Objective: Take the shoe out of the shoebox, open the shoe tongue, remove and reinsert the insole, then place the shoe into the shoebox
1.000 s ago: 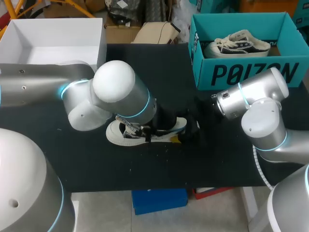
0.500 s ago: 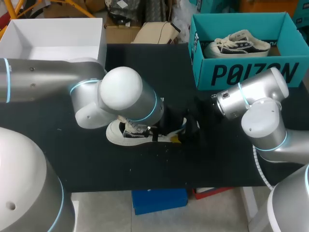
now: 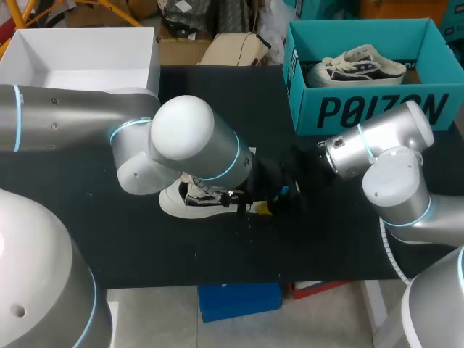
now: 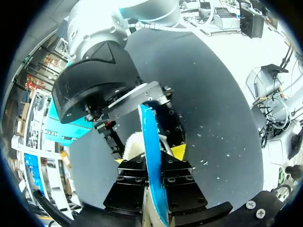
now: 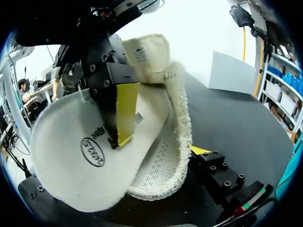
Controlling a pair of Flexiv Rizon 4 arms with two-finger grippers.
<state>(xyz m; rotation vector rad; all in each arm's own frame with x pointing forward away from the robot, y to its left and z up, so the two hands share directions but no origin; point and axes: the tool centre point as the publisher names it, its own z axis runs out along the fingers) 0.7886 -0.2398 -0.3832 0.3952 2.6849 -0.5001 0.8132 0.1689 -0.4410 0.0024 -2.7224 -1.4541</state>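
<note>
1. Fingertips [image 4: 178,152] of the left gripper [image 4: 149,156]: clamped on the insole [image 5: 66,161] from both faces. One yellow tip pressed flat on the printed white upper face, the other against the blue underside.
2. Insole: seen edge-on between the two black finger blocks in the left wrist view. Seen tilted in the right wrist view, with the rounded heel end raised in front of the shoe opening. Front end hidden; whether it is inside the shoe cannot be told.
3. Shoe [image 3: 190,203]: white, resting on its sole on the black table [image 3: 217,254]. Toe toward the left arm's side, heel end under the two grippers. Fleece lining [image 5: 165,156] exposed around the opening, tongue [image 5: 147,56] standing up behind the insole.
4. Right gripper [image 3: 288,193]: at the heel end of the shoe, just beside the left gripper. Open.
5. Left arm [image 3: 181,134]: in from the left, bulky joint above the shoe's front half. Right arm [image 3: 391,174]: in from the right, wrist pointed toward the shoe.
6. Shoebox [image 3: 362,109]: teal, open, at the far right of the table, well apart from the shoe. Second shoe [image 3: 355,65] lying inside it.
7. White box [image 3: 80,58]: open, at the far left corner of the table.
</note>
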